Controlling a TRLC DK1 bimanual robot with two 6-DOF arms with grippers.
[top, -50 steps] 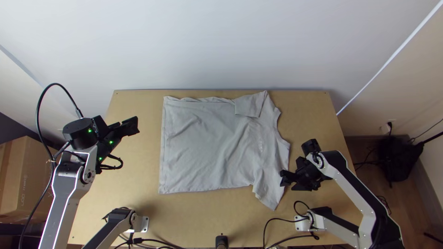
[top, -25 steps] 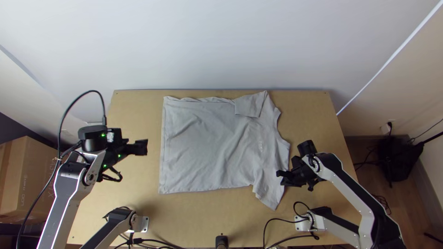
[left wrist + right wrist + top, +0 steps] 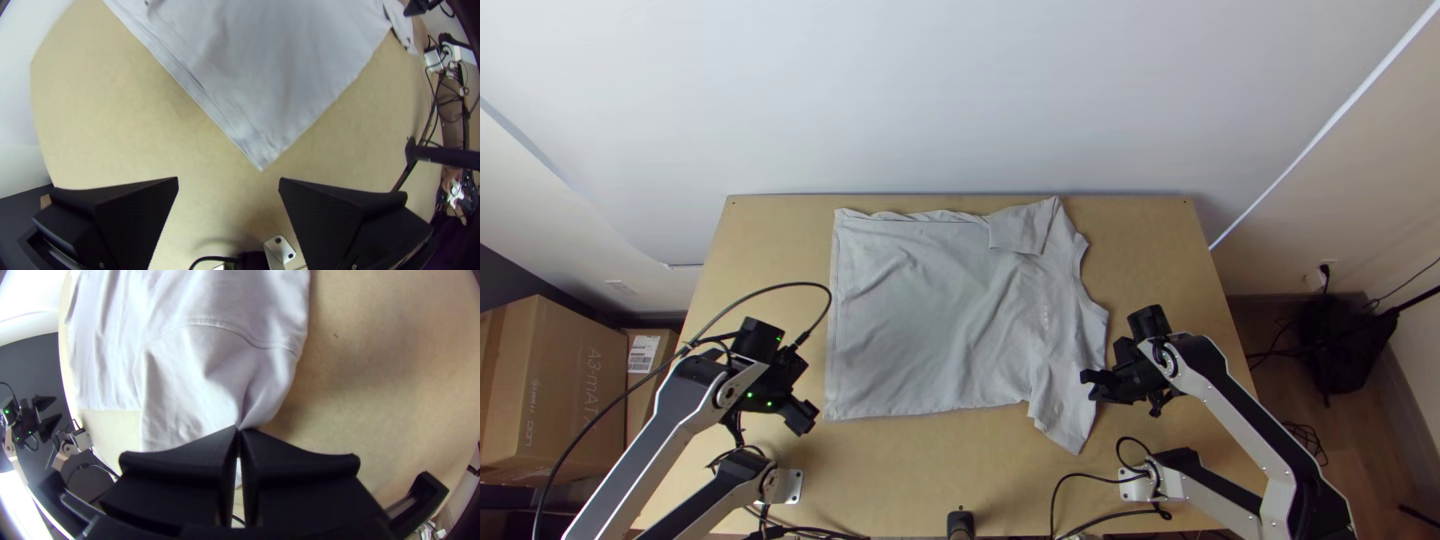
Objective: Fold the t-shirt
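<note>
Nearest you, your left pincer (image 3: 803, 416) hangs open by the hem's near corner (image 3: 832, 412); your right pincer (image 3: 1089, 385) clenches the near sleeve (image 3: 1065, 418). The t-shirt (image 3: 930, 315) lies mid-table (image 3: 1160, 240), lengthwise left to right, neckline (image 3: 1082, 272) toward the right edge, far sleeve (image 3: 1020, 228) folded inward.

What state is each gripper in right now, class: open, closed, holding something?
Left gripper: jaws open, holding nothing.
Right gripper: jaws closed, holding a pinch of the t-shirt's sleeve.
</note>
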